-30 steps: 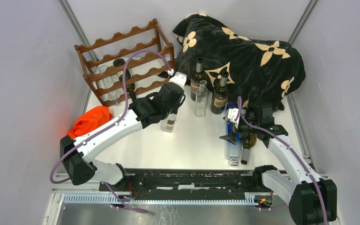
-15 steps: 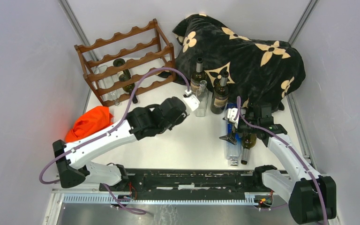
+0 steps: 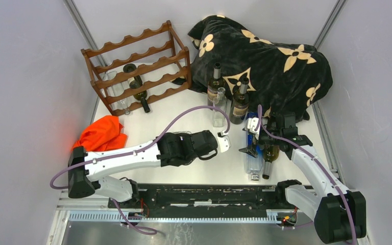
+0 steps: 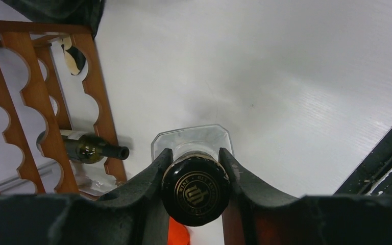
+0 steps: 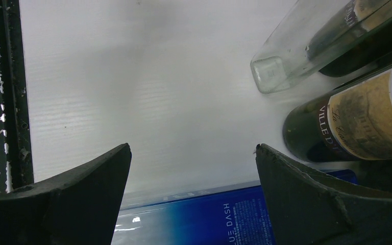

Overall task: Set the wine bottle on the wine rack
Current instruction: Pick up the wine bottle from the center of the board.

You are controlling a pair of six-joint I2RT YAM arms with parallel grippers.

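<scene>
White table (image 3: 219, 171), boxed in by grey walls. Wine bottle (image 4: 193, 176), clear glass with a dark printed cap, is clamped at the neck between the fingers of the left gripper (image 4: 194, 153). It is seen cap-on by the wrist camera and is hidden under the arm from above. It is held over the near middle of the table, well apart from the wine rack (image 3: 138, 66); whether it touches the table cannot be told. Rack is set at the far left corner. A dark bottle (image 3: 135, 81) is laid in a lower tier, neck poking out front, with a clear bottle (image 3: 116, 92) beside it. Orange cloth (image 3: 102, 133) is bunched at the left edge. Right gripper (image 3: 250, 148) is spread wide, nothing between the jaws, and is poised over a blue-labelled bottle (image 5: 209, 219) laid flat. A second dark bottle (image 3: 269, 155) is laid just beside that one. Upright bottles (image 3: 240, 104) are stood behind, against a black flowered blanket (image 3: 270, 56).
</scene>
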